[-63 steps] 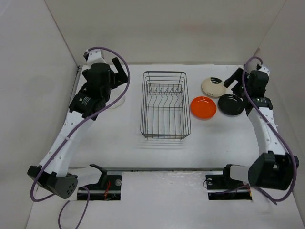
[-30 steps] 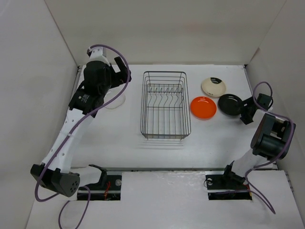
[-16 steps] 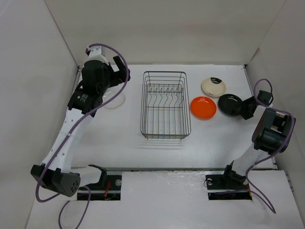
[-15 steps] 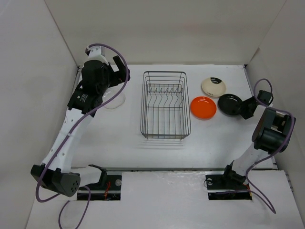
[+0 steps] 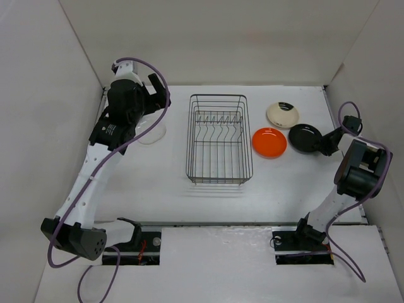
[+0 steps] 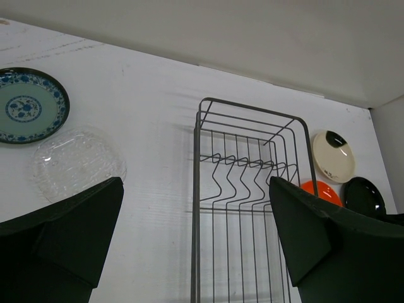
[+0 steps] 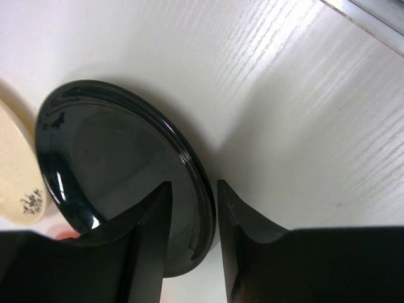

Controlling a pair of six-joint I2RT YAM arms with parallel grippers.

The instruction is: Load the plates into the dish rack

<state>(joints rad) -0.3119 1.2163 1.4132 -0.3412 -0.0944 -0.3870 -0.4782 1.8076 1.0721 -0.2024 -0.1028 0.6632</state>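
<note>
Glossy black plate (image 7: 113,164): round rim between narrow right fingers (image 7: 148,252), grip unclear | left fingers (image 6: 69,233) wide

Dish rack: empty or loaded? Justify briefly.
Empty. Only bare wire shows inside the rack; the orange plate and black plate lie beside it.

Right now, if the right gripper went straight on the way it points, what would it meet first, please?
The black plate: its rim lies between the fingers of the right gripper, so going on would probably slide them further over it, though depth is hard to judge.
</note>
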